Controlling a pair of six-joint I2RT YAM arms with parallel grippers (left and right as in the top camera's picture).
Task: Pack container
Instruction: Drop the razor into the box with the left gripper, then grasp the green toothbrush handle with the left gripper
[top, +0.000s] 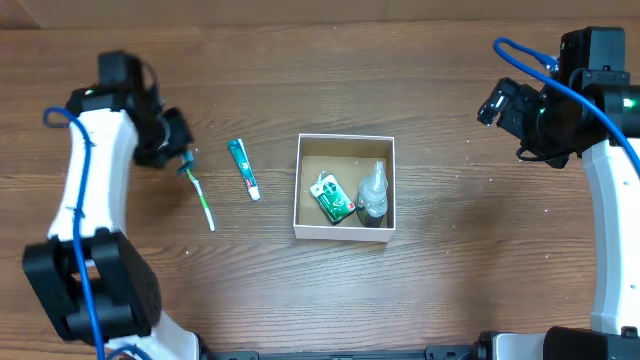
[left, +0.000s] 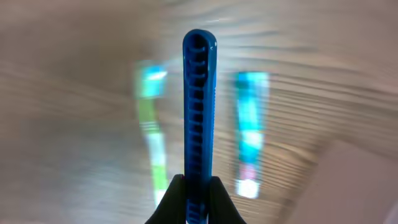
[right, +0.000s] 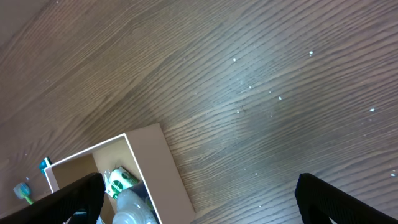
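The left tool (left: 199, 194) is narrow, its two black fingers (left: 169, 202) pressed on either side of a blue ribbed bar (left: 199, 93) that stands upright through the middle of the left wrist view. What the bar is cannot be made out, and its lower end is cut off by the frame. Everything behind it is smeared. A green and white toothbrush (left: 152, 134) and a teal toothpaste tube (left: 250, 134) are only streaks, and a pale corner at the lower right may be the container, though that cannot be told.

From overhead, the left tool (top: 178, 150) sits at the far end of the toothbrush (top: 200, 200). Its fingers are hidden under the wrist. The toothpaste tube (top: 244, 168) lies just right of the brush, apart from it.

The right tool (right: 199, 180) is wide, its jaws far apart above bare desk (right: 261, 81). Overhead it (top: 497, 102) hangs at the far right, well apart from the container.

The container (top: 345, 232) rests mid-desk, right of the tube. It is a square, shallow box with white walls and rim and a brown floor. A green packet (top: 333, 198) lies tilted in its left half, and a clear bottle (top: 373, 192) lies along its right wall. In the right wrist view the container (right: 165, 177) is cut off at the lower edge, with two of its rim corners showing.
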